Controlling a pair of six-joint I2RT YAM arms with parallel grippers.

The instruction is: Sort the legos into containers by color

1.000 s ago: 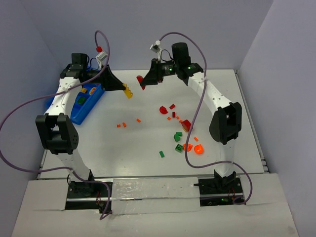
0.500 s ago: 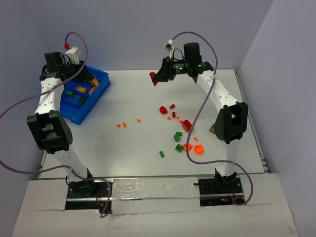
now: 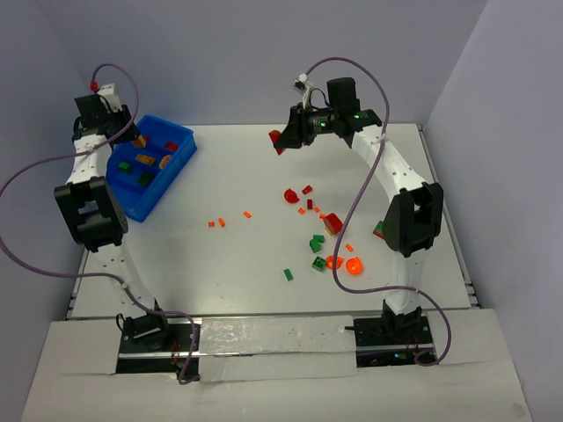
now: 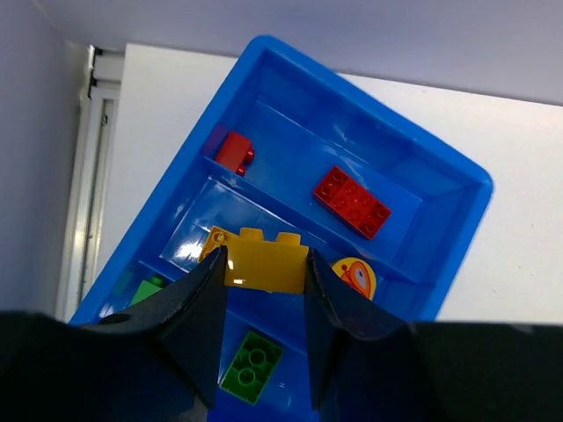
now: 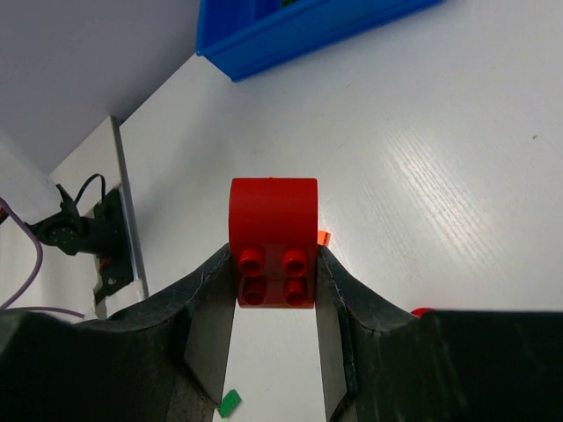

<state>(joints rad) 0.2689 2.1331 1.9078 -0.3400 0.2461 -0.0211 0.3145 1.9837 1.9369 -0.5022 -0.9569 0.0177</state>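
Observation:
My left gripper (image 4: 264,283) is shut on a yellow brick (image 4: 264,262) and holds it above the blue bin (image 4: 369,107), over a middle compartment. In the top view this gripper (image 3: 134,140) is at the bin's (image 3: 176,130) far left. The bin holds a flat red brick (image 4: 352,201), a small red brick (image 4: 234,152), green bricks (image 4: 252,367) and a round yellow-orange piece (image 4: 356,277). My right gripper (image 5: 273,257) is shut on a red rounded brick (image 5: 273,230), held in the air over the table's far middle (image 3: 276,139).
Loose legos lie right of centre: red pieces (image 3: 290,195), green bricks (image 3: 316,243), translucent orange-red pieces (image 3: 354,265), a lone green bit (image 3: 288,274). Tiny orange bits (image 3: 222,221) lie mid-table. The bin's edge (image 5: 290,31) shows far beyond the right gripper.
My left arm has swung left and back, carrying the yellow brick from the table's middle to above the bin. My right gripper moved slightly right with the red brick, then held still.

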